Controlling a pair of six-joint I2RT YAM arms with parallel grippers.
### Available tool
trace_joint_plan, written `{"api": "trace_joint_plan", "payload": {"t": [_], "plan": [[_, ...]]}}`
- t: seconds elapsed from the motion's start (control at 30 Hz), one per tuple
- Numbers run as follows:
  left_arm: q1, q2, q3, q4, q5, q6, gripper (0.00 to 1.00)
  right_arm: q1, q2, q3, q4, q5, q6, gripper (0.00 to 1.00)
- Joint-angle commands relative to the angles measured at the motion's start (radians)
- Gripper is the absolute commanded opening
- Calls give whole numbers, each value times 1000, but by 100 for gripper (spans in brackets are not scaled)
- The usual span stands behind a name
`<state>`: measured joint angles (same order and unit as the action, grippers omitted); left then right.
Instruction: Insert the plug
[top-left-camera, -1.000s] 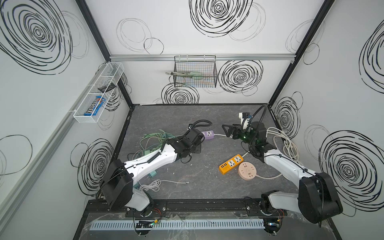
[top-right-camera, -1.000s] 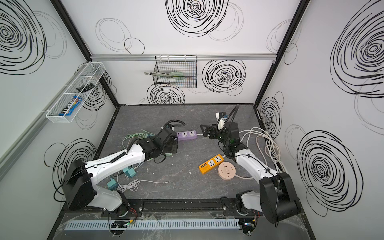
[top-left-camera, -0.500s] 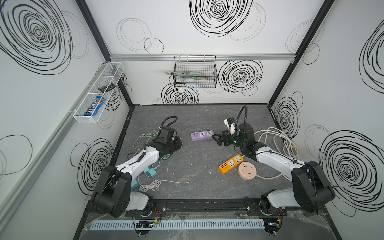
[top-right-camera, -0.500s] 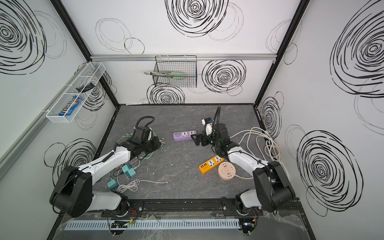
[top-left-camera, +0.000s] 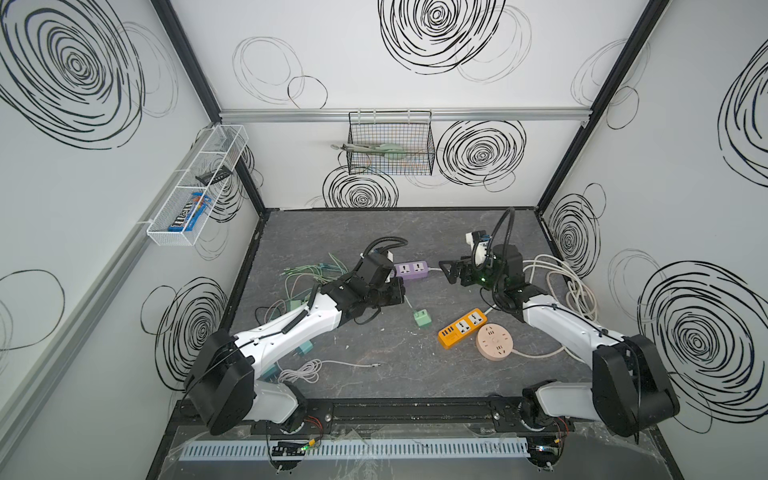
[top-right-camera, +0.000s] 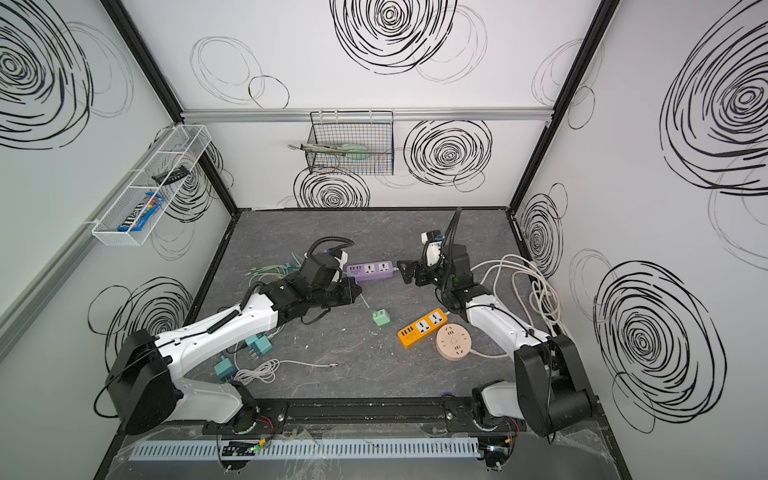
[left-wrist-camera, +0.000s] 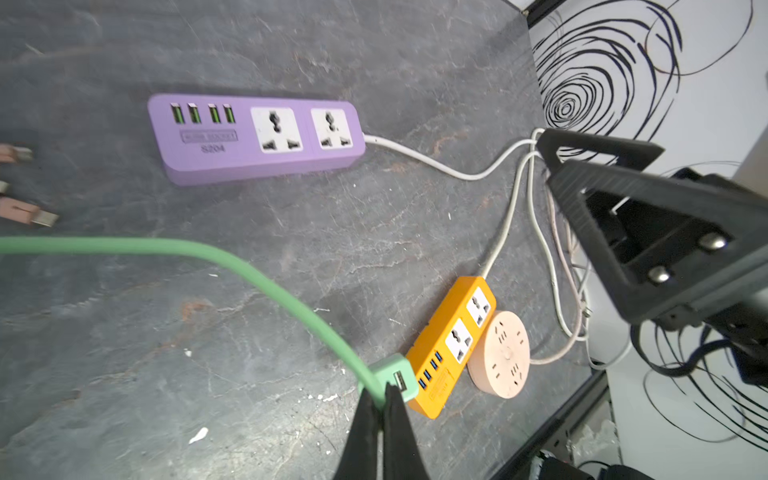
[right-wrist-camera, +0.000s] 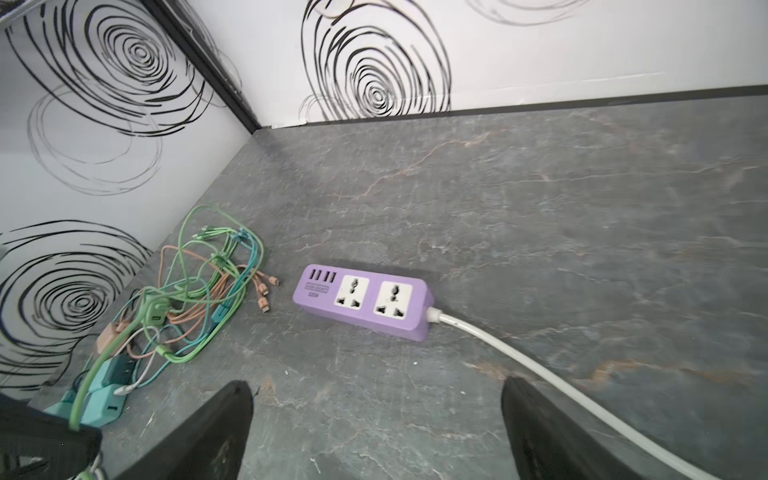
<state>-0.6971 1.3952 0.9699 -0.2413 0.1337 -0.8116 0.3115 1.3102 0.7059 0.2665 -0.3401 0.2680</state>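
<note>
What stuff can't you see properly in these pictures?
Green plug prongs: left wrist view, turned away.
Where green cable joins it: left wrist view, behind left gripper.
White cord far end: right wrist view, cut by edge.
Basket contents: both top views, too small.

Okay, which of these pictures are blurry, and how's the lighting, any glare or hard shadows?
Left wrist view: the USB connectors at the frame edge are smeared, the green cable is soft, the purple power strip is sharp enough to read its label. Right wrist view: the white cord softens toward the lens. In both top views: even light, faint shadows, no glare.
</note>
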Motion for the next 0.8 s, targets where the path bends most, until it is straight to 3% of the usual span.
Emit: {"api": "trace_joint_plan", "payload": {"t": [0.0,0.23,0.47,0.77], "plan": [[69,59,-70,115,128,-85,0,3,-25,-22,28,-69,-50,98],[227,166,-111,183,128,-101,0,59,20,-6,-8,-110,-101,99],[266,210,-81,150,94,-70,0,163,95,35,-114,-63,-186,98],[289,242,-59,113,95,27,0,313,227,130,-309,-50,-430,91]]}}
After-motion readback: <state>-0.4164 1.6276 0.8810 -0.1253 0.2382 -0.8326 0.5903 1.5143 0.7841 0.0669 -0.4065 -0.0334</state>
